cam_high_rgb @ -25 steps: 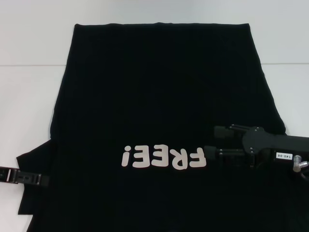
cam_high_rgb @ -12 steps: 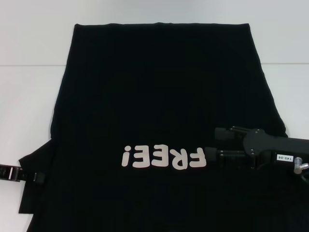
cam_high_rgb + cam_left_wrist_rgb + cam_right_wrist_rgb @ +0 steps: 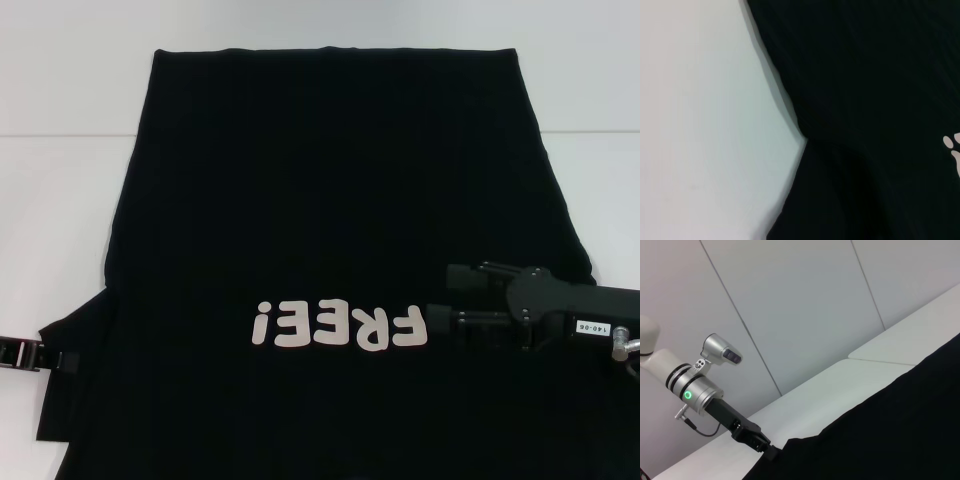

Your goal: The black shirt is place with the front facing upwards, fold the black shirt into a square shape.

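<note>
The black shirt (image 3: pixel 330 180) lies flat on the white table (image 3: pixel 60 200), front up, with the white letters "FREE!" (image 3: pixel 340 327) near my side. Its left sleeve sticks out at the near left. My left gripper (image 3: pixel 72 361) sits low at that sleeve's outer edge, and the right wrist view shows the left gripper (image 3: pixel 771 452) touching the shirt (image 3: pixel 890 430) rim. My right gripper (image 3: pixel 438 294) hovers over the shirt's right side, just right of the letters, open with nothing between its fingers. In the left wrist view the shirt (image 3: pixel 880 100) shows its side and armpit notch.
Bare white table (image 3: pixel 700 125) runs along the shirt's left side and beyond its far hem. A seam crosses the table behind the shirt. A grey panelled wall (image 3: pixel 790 300) stands past the table's left side.
My left gripper has slid slightly leftward, over the sleeve toward its outer edge. The right gripper has held still. The shirt has not visibly moved.
</note>
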Action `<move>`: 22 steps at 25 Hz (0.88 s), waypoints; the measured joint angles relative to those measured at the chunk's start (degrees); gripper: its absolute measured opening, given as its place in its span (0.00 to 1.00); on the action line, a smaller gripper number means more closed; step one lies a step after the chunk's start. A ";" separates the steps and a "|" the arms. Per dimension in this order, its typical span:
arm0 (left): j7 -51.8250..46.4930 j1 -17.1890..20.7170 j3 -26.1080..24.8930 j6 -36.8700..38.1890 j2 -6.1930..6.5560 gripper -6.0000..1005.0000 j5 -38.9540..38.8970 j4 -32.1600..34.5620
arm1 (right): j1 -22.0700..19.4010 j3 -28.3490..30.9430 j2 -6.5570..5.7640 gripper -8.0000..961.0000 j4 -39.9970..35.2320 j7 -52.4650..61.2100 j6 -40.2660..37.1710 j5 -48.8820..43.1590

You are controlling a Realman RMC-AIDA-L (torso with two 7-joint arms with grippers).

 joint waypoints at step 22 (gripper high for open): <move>-3.17 -1.11 -2.96 11.18 -0.05 0.09 -3.61 5.39 | -1.42 2.08 -0.05 0.98 0.09 -1.95 -0.99 0.10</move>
